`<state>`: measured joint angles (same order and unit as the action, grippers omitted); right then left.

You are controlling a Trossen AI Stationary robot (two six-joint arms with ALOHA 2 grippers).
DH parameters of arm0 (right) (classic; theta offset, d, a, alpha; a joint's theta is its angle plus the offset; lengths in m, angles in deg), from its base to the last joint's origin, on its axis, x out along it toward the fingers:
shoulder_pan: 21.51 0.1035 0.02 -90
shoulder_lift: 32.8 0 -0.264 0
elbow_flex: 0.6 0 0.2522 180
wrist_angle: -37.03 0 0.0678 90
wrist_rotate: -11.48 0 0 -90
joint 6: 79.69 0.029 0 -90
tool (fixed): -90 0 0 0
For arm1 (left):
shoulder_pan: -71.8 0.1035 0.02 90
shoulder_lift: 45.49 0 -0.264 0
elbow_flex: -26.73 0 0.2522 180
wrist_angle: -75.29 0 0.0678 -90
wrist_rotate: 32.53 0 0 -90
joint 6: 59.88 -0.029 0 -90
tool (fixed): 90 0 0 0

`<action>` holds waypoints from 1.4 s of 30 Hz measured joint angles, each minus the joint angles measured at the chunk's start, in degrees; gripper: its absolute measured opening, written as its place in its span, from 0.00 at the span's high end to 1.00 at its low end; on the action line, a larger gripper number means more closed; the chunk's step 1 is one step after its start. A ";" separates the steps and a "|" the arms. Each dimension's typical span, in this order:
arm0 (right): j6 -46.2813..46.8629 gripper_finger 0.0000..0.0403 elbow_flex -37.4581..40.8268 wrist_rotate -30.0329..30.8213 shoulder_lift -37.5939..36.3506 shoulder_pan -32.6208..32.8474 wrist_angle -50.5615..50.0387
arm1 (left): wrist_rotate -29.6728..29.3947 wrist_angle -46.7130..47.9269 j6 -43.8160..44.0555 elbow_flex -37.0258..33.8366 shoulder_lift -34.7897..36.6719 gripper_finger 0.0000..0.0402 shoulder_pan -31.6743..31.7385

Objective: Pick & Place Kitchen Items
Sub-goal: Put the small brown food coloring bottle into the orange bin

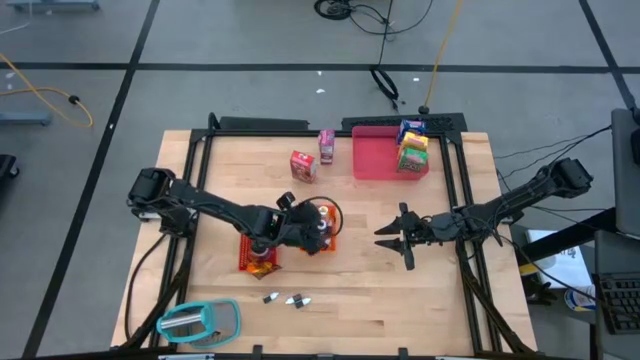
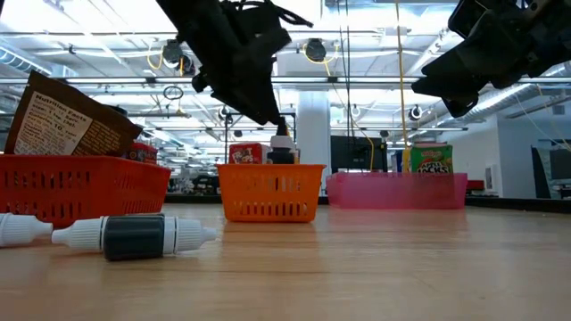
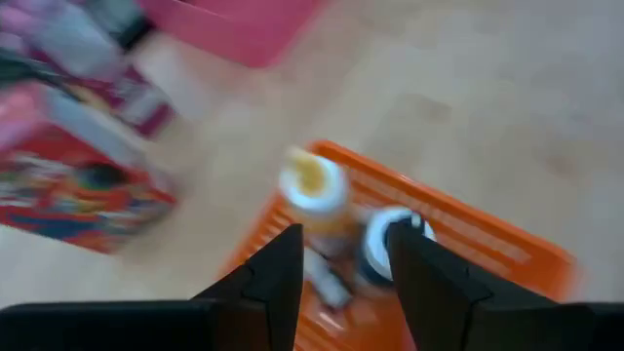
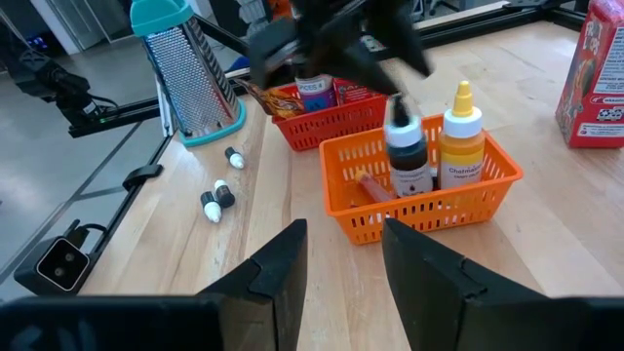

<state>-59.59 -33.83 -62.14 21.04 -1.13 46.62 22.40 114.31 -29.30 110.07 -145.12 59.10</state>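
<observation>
Left gripper: over the orange bin near the tabletop's middle; fingers parted and holding nothing, directly above the two bottles in the bin.
Right gripper: raised above bare wood toward the right side of the tabletop, well apart from the bins; fingers spread, nothing between them.
Open room: bare wood between the orange bin and the right gripper, along the near edge right of the loose bottles, and across the left part of the far half.
Bins, two: the orange bin and a red bin, side by side, the red one nearer the near-left corner.
Bottles in orange bin, two: a yellow-capped bottle and a dark white-capped bottle, both upright.
Loose bottles, three: small dark bottles lying on their sides near the near edge.
Cartons on bare wood, two: a red carton and a pink carton, toward the far edge.
Pink tray: at the far edge, right of centre, carrying a green-and-yellow carton and a blue one.
Grater: teal-rimmed, at the near-left corner.
View differences: the right wrist view shows the bottles standing upright; the low view shows a brown packet leaning in the red bin.
</observation>
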 joint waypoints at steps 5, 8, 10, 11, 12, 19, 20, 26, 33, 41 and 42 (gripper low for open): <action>0.00 0.68 0.00 0.00 0.00 0.00 -0.02 | 6.54 0.01 -1.02 0.00 0.00 0.62 -3.93; 0.00 0.68 0.00 0.00 0.00 0.00 -0.02 | 6.69 0.02 -1.10 0.00 0.00 0.62 -7.20; 0.00 0.68 0.00 0.00 0.00 -0.02 -0.02 | 5.93 0.00 -0.25 0.00 0.00 0.62 -9.22; 0.02 0.68 0.00 0.00 0.00 -0.02 -0.02 | 5.96 0.00 0.29 0.00 0.00 0.62 -10.10; 0.06 0.68 0.00 0.00 0.00 0.00 -0.02 | 6.13 0.02 0.84 0.00 0.00 0.62 -10.98; 0.15 0.68 0.00 0.00 0.00 0.00 -0.02 | 8.17 0.01 4.44 0.00 0.00 0.62 -17.20; 0.17 0.68 0.00 0.00 0.00 0.00 -0.02 | 8.21 0.00 4.69 0.00 0.00 0.62 -18.08; 0.17 0.68 0.00 0.00 0.00 0.00 -0.02 | 8.26 0.02 8.72 0.02 -0.41 0.62 -22.83; 0.20 0.68 0.00 0.02 -0.02 -0.02 0.17 | 8.27 -0.65 13.71 -1.36 -3.89 0.62 -26.20; 0.20 0.68 0.00 0.02 -0.02 0.00 0.59 | 9.66 -2.48 16.63 -1.81 -6.83 0.62 -27.46; 0.20 0.68 0.00 0.02 -0.02 0.00 0.53 | 9.67 -2.68 16.71 -1.77 -7.12 0.62 -27.57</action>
<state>-59.39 -33.83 -62.12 21.02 -1.13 47.15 32.07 111.63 -12.59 108.30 -152.25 31.53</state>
